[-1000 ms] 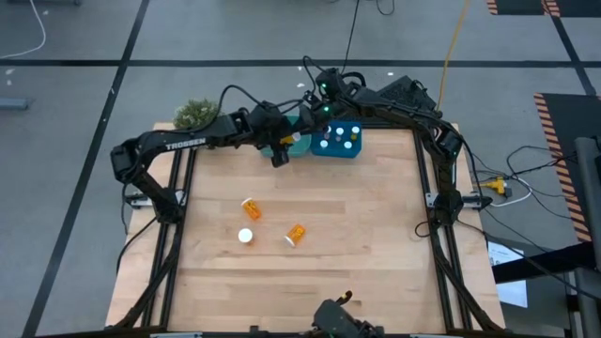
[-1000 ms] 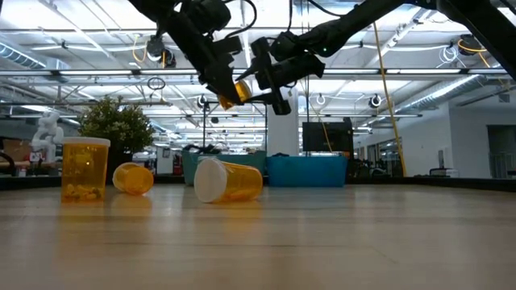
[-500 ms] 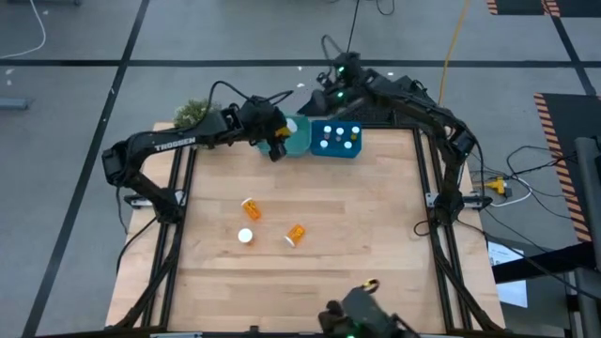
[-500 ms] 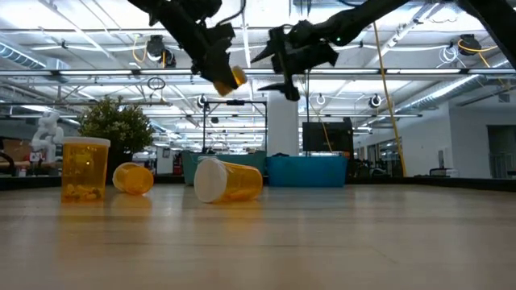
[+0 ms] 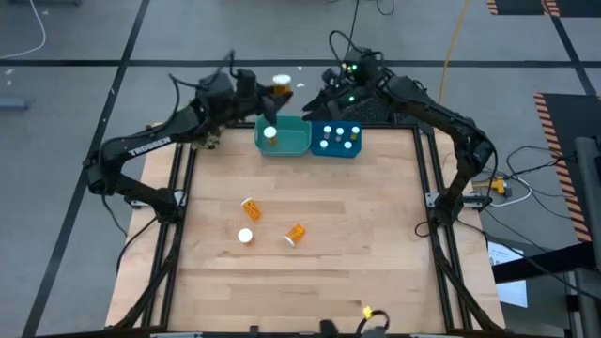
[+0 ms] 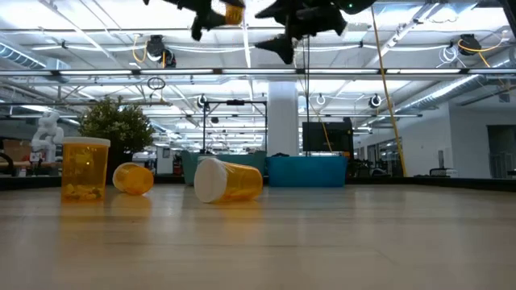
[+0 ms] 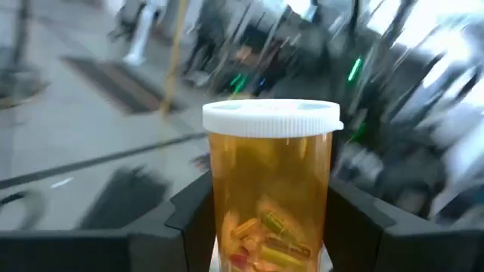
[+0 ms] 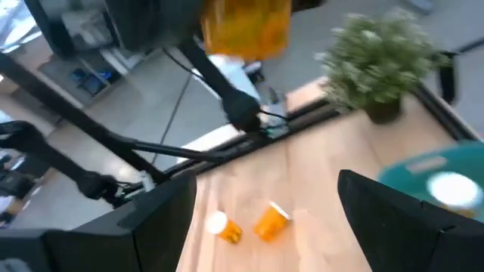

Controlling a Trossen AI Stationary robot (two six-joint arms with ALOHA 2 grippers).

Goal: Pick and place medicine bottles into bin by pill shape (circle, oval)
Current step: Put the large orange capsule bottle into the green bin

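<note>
My left gripper (image 5: 272, 96) is high above the table's far edge, beside the teal bin (image 5: 293, 143), and is shut on one orange medicine bottle (image 7: 268, 189) with a white cap. My right gripper (image 5: 327, 92) hovers open close to it, above the blue bin (image 5: 338, 150), its fingers (image 8: 166, 219) wide apart with nothing between them. One white-capped bottle (image 5: 269, 133) lies in the teal bin, and several stand in the blue bin. Three more bottles are on the table: one (image 5: 250, 207) and another (image 5: 295, 234) on their sides, and one (image 5: 245, 236) upright. My left gripper pinches the bottle's lower body (image 7: 227, 227) between its two fingers (image 7: 189, 219), one on each side. The capped end (image 7: 271, 117) stands free beyond the fingers. The bottle is lifted well clear of the table and the bins.
A small potted plant (image 5: 192, 113) stands at the table's far left corner, just behind my left arm. The two bins sit side by side at the far edge. The wooden tabletop (image 5: 376, 235) to the right of the loose bottles is bare.
My left gripper has risen steeply from just over the teal bin, carrying the bottle with it. My right gripper has risen too. The teal bin now shows uncovered.
</note>
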